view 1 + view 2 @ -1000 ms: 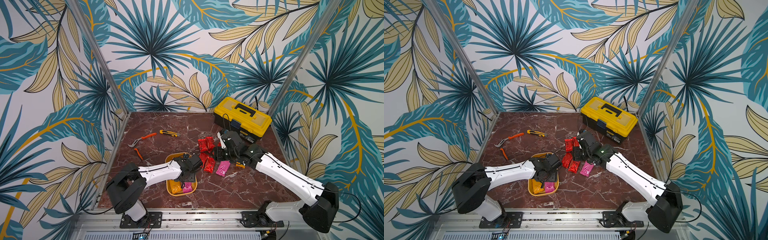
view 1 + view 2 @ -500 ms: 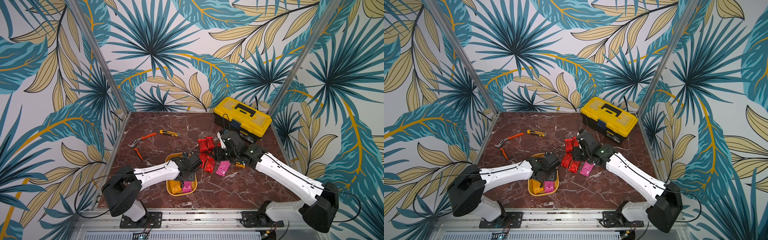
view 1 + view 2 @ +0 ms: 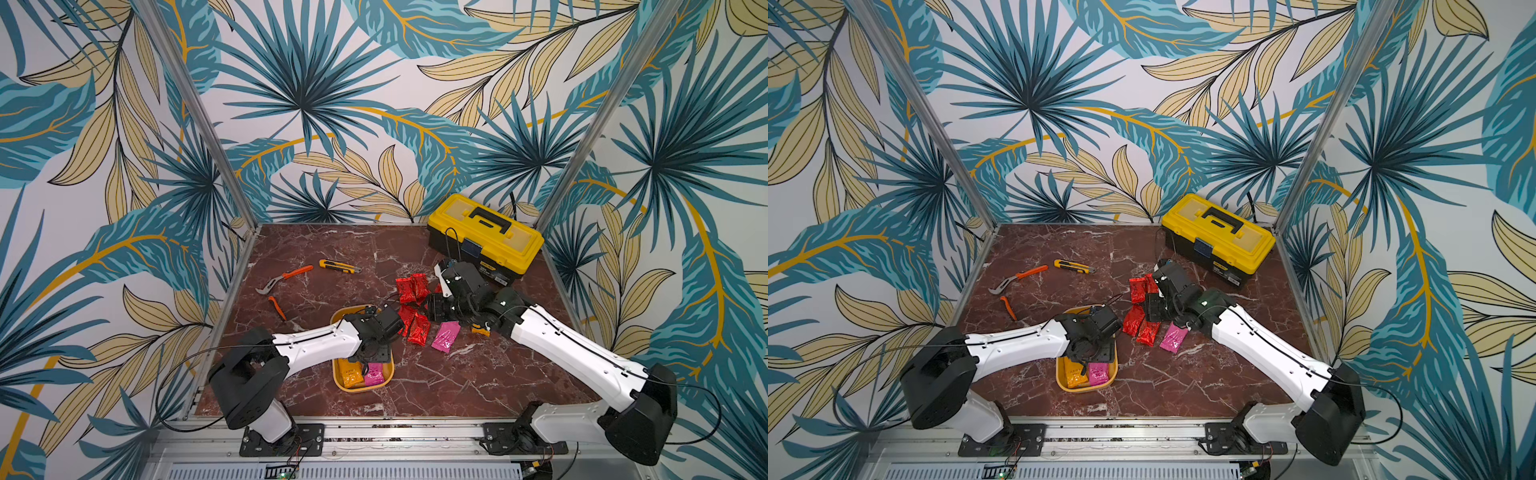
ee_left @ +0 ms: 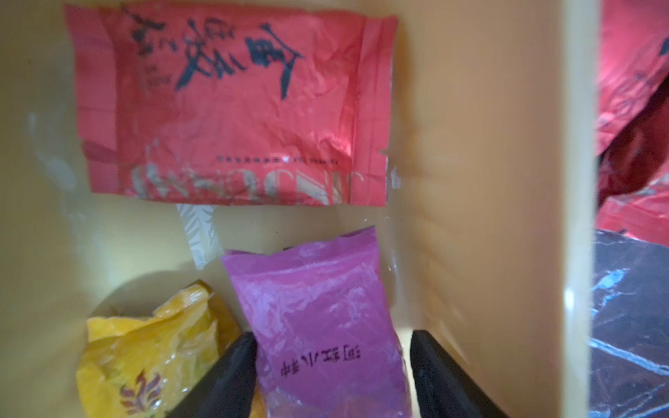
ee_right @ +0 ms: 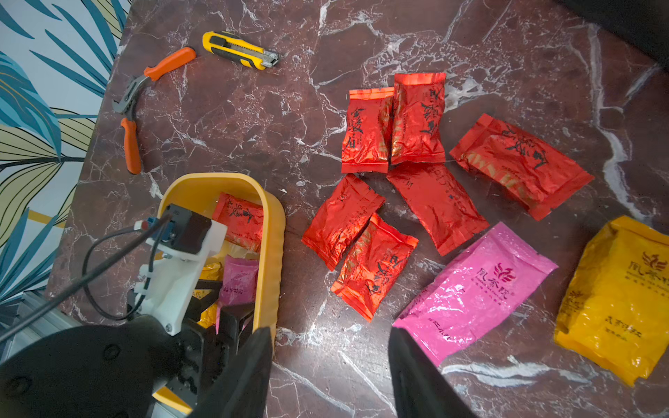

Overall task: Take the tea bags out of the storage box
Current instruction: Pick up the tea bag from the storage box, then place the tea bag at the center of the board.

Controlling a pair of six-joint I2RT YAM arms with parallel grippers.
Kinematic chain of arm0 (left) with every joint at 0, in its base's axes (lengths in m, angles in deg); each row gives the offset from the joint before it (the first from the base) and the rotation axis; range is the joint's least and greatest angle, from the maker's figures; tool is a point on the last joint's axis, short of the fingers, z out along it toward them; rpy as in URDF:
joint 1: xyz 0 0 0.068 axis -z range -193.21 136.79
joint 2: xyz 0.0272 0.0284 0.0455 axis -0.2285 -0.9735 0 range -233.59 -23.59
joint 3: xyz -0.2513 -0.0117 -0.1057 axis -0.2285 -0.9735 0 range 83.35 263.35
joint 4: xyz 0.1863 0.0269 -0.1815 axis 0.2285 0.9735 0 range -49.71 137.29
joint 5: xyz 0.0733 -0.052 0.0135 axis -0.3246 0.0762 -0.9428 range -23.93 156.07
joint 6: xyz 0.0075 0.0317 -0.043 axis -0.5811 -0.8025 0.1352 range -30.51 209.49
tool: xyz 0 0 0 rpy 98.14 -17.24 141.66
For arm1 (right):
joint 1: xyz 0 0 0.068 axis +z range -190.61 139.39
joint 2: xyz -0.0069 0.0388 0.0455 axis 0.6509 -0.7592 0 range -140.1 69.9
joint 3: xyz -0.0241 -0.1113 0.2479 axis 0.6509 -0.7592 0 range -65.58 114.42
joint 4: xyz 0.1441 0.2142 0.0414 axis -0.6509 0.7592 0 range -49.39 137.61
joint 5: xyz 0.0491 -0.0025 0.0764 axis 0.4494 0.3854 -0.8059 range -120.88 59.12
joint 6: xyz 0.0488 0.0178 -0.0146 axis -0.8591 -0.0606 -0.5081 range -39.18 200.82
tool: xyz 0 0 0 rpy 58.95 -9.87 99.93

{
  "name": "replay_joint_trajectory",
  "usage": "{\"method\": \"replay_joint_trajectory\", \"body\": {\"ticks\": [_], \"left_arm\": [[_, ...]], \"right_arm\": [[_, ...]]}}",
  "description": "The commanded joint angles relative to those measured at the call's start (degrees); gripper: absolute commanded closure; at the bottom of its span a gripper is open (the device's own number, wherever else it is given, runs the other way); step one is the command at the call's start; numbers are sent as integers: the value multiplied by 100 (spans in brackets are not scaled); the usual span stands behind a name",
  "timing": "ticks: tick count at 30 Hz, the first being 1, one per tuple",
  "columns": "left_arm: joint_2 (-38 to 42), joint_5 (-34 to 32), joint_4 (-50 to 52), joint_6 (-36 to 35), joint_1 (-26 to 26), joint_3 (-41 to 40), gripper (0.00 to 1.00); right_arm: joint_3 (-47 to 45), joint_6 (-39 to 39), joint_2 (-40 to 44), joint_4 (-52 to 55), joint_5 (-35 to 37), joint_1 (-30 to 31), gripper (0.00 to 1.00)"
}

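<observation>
Tight inside the storage box [image 4: 488,181]: wall just beside the left claw [image 4: 333,338], pink tea bag [image 4: 318,307] between its fingers [image 4: 231,372], orange tea bag [image 4: 152,347] alongside. Clear passage over bare desk [image 3: 457,386] toward the front rail [image 3: 395,432].

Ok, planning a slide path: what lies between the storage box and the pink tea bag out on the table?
Two red tea bags lie there, between the storage box and the pink tea bag; the right wrist view shows it best.
</observation>
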Motion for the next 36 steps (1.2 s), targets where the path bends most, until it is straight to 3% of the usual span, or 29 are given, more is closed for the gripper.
{"method": "replay_joint_trajectory", "body": {"ticks": [1, 11, 25, 32, 36], "left_arm": [[-85, 18, -91, -20, -24, 51, 33], [132, 15, -33, 8, -32, 86, 39], [1551, -183, 721, 27, -258, 402, 42], [1785, -436, 1251, -408, -433, 1471, 41], [1372, -251, 1206, -744, -698, 2308, 40]], "right_arm": [[-79, -15, 43, 117, -9, 33, 43], [-163, -68, -24, 83, -163, 40, 43], [-315, -77, 113, -10, -142, 70, 43], [-372, -54, 277, -91, -85, 74, 43], [-372, 22, 340, -111, -4, 68, 43]]}}
